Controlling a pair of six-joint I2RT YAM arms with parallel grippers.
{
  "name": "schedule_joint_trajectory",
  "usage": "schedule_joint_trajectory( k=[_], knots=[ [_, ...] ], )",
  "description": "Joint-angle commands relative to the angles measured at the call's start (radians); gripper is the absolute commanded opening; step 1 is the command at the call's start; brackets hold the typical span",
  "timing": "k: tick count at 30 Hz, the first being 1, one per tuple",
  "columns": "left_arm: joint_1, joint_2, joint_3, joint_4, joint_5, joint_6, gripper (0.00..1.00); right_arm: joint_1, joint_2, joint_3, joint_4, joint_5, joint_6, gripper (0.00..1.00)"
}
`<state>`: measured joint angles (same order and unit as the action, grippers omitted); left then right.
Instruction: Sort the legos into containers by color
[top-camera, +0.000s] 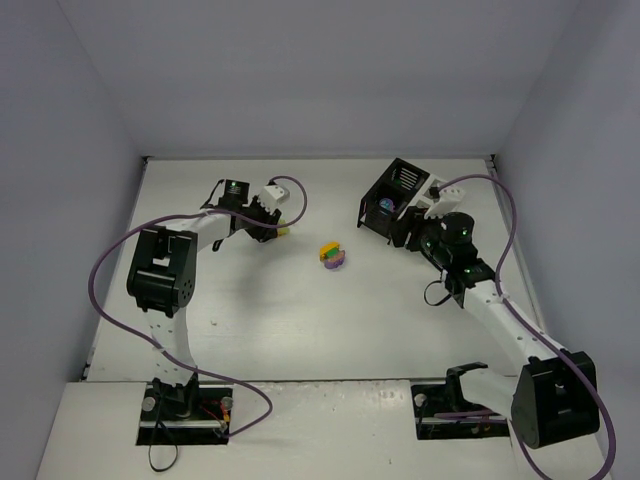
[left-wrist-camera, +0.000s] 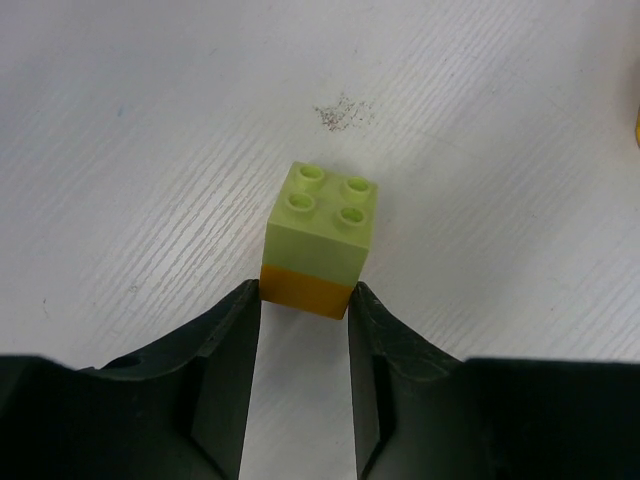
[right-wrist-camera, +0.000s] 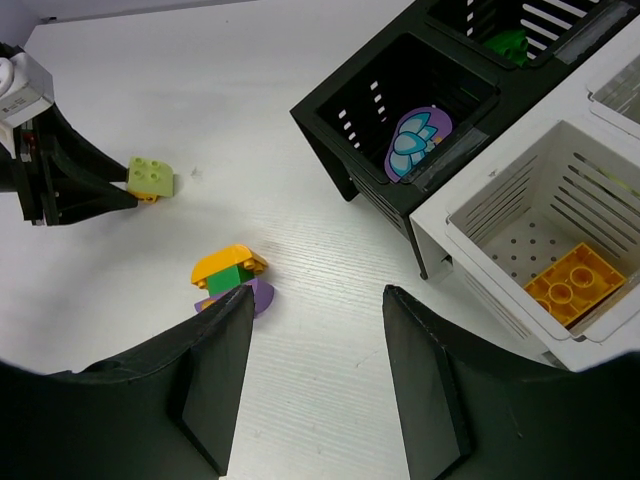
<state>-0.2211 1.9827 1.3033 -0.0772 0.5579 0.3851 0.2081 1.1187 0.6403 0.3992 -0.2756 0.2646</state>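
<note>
My left gripper (left-wrist-camera: 305, 295) is shut by its fingertips on the orange base of a lime green brick stacked on an orange one (left-wrist-camera: 320, 238), low over the table; it shows in the top view (top-camera: 284, 231) and right wrist view (right-wrist-camera: 150, 177). A small stack of orange, green and purple bricks (top-camera: 332, 256) lies mid-table, also in the right wrist view (right-wrist-camera: 230, 280). My right gripper (right-wrist-camera: 315, 300) is open and empty, above the table beside the containers. The black bins (right-wrist-camera: 330, 125) hold a purple brick (right-wrist-camera: 415, 143) and a green one (right-wrist-camera: 505, 42). The white bin (right-wrist-camera: 470, 270) holds an orange brick (right-wrist-camera: 568, 285).
The bin cluster (top-camera: 385, 190) stands at the back right, partly covered by my right arm in the top view. Grey walls close in the table on three sides. A purple cable loops from each arm.
</note>
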Motion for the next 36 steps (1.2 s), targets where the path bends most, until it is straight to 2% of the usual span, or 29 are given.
schedule_joint_trajectory(
  k=[1,3,5,12,13,18,22,25,30,36],
  knots=[
    [0.008,-0.038,0.050,0.016,0.042,0.023,0.29,-0.006,0.010,0.041,0.061,-0.022,-0.004,0.51],
    [0.008,-0.053,0.047,0.024,0.045,0.020,0.28,-0.006,0.016,0.044,0.061,-0.028,-0.004,0.51],
    [0.008,-0.079,0.033,0.037,0.051,0.015,0.23,-0.006,0.020,0.045,0.061,-0.039,-0.004,0.51],
    [0.008,-0.122,-0.007,0.056,0.057,-0.002,0.22,-0.006,0.027,0.053,0.055,-0.063,-0.001,0.51],
    [0.006,-0.136,-0.018,0.100,0.066,-0.014,0.22,-0.006,0.026,0.055,0.055,-0.071,-0.001,0.51],
    [-0.017,-0.272,-0.114,0.157,0.076,-0.048,0.22,-0.003,0.053,0.084,0.055,-0.218,0.013,0.52],
    [-0.073,-0.387,-0.167,0.168,0.056,-0.046,0.22,0.025,0.095,0.137,0.012,-0.319,0.028,0.64],
    [-0.142,-0.470,-0.176,0.122,0.036,-0.034,0.22,0.068,0.115,0.170,-0.011,-0.359,0.036,0.70],
    [-0.222,-0.610,-0.187,0.004,0.100,-0.028,0.22,0.154,0.110,0.229,-0.045,-0.454,-0.022,0.71],
    [-0.259,-0.746,-0.226,-0.082,0.142,-0.031,0.22,0.192,0.095,0.286,-0.095,-0.534,-0.137,0.71]
  ],
)
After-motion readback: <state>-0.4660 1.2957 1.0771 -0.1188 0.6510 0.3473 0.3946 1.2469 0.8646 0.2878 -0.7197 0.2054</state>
